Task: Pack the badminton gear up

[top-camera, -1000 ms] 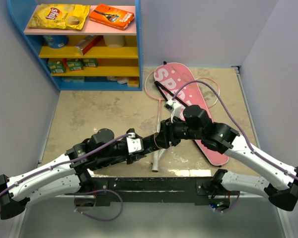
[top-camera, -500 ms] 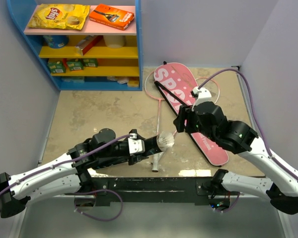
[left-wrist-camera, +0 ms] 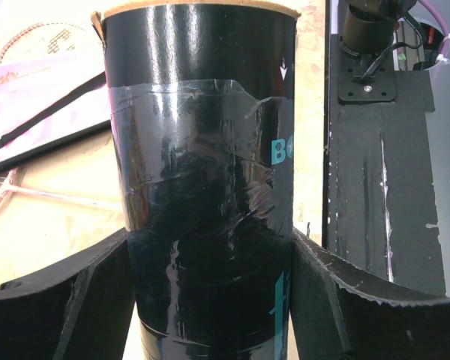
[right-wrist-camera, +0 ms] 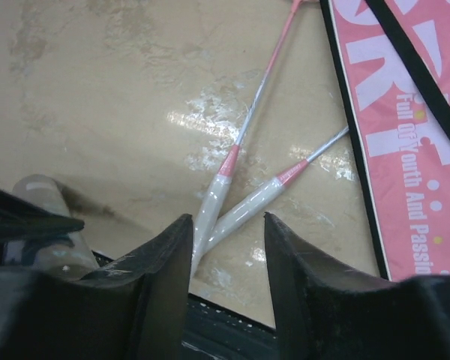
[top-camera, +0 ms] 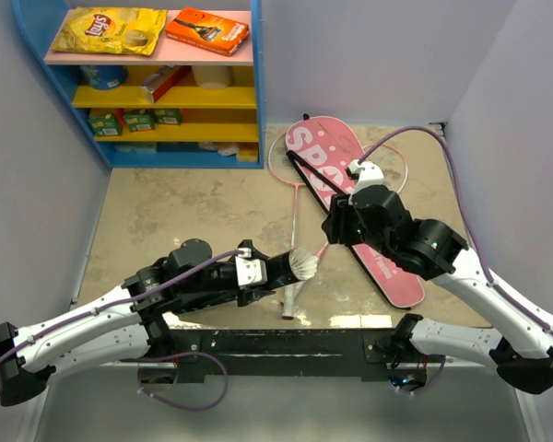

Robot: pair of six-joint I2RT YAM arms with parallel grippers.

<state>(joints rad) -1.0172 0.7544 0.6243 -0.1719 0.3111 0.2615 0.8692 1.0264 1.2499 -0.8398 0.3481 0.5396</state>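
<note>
My left gripper (top-camera: 251, 273) is shut on the long black tube (top-camera: 278, 268), held low over the table and pointing right. The tube fills the left wrist view (left-wrist-camera: 202, 187) between my fingers (left-wrist-camera: 60, 300). A white shuttlecock (top-camera: 302, 264) sticks out of the tube's mouth. My right gripper (top-camera: 335, 230) is open and empty, above and to the right of that mouth. In the right wrist view it (right-wrist-camera: 226, 225) hangs over the two racket handles (right-wrist-camera: 219, 196). The two rackets (top-camera: 296, 210) lie crossed beside and under the pink "SPORT" bag (top-camera: 343, 175).
A blue shelf unit (top-camera: 258, 83) with snack packets and boxes stands at the back left. Small white things (top-camera: 226, 148) lie on its lowest shelf. Grey walls close both sides. The black base bar (top-camera: 286, 341) runs along the near edge.
My right gripper has drawn back from the tube's mouth, up and to the right, and is now empty. A shuttlecock now shows in the tube's mouth. The left arm has hardly moved.
</note>
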